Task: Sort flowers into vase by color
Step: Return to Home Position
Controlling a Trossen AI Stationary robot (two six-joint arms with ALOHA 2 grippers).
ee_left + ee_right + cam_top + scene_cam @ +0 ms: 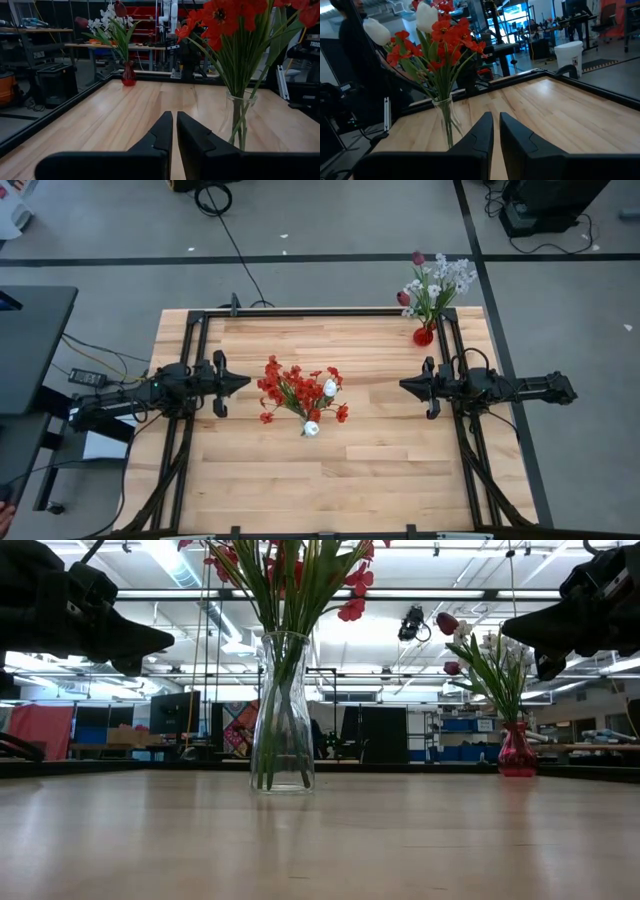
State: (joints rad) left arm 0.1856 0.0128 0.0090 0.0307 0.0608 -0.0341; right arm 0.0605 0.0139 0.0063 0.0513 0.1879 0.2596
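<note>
While the left gripper (245, 383) and right gripper (404, 386) are clenched empty, the red flowers (290, 388) in the glass vase (282, 720) between them could be toppled by a careless swing; pale sprays (445, 277) are set in the red vase (424, 336).

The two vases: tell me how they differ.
The clear glass vase stands in the middle of the table; the red vase stands at one corner. The clear glass vase holds red flowers and white buds; the red vase holds pale sprays and dark tulips. Both stand upright, holding green stems.

Flowers (297, 390) upright in two vases (281, 710)
</note>
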